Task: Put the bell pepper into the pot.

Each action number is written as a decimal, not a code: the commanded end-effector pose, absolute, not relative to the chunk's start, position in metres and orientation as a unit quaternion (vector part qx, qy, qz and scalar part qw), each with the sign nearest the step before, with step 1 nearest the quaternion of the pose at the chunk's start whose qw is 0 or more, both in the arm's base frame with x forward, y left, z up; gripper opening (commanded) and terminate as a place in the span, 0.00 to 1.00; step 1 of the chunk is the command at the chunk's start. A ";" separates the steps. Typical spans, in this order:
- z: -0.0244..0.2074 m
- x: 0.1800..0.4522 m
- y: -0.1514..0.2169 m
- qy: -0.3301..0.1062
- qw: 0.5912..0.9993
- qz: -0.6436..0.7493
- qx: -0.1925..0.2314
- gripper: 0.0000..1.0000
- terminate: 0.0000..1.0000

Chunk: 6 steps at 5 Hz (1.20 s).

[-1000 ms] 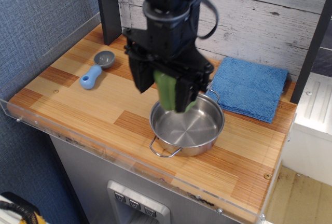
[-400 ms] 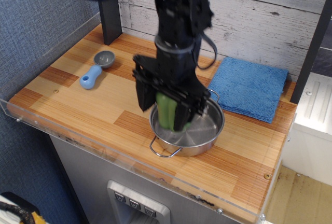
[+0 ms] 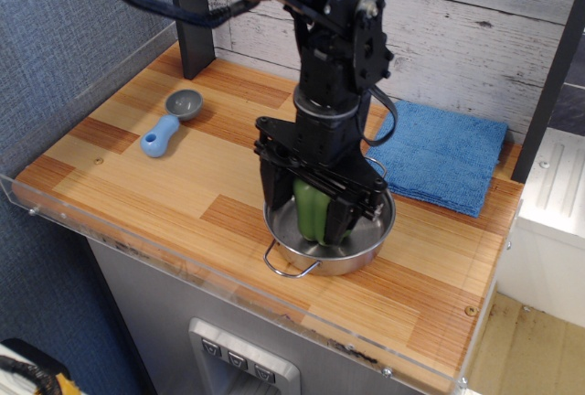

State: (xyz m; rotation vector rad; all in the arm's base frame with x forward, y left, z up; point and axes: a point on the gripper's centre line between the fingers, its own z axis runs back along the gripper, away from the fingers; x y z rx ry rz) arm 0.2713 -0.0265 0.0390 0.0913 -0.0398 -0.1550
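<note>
The gripper (image 3: 315, 215) was clamped on the pepper (image 3: 312, 211), which hung low inside the pot (image 3: 364, 247), about at its floor. Only letting go and lifting clear seemed left.

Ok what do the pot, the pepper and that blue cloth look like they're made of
The pot looks like polished stainless steel: bright and mirror-like. The bell pepper, held between the jaws, seems to be glossy plastic, evenly green with a sheen. The blue cloth looks like soft, matte, fuzzy terry or microfibre.
</note>
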 end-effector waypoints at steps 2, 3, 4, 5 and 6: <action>0.068 0.277 -0.032 -0.058 0.992 -0.088 0.065 1.00 0.00; 0.077 0.277 -0.029 -0.065 0.992 -0.088 0.060 1.00 0.00; 0.116 0.281 -0.018 -0.110 0.989 -0.076 0.070 1.00 0.00; 0.159 0.282 0.000 -0.145 0.986 -0.044 0.074 1.00 0.00; 0.177 0.277 0.028 -0.149 0.987 -0.006 0.066 1.00 0.00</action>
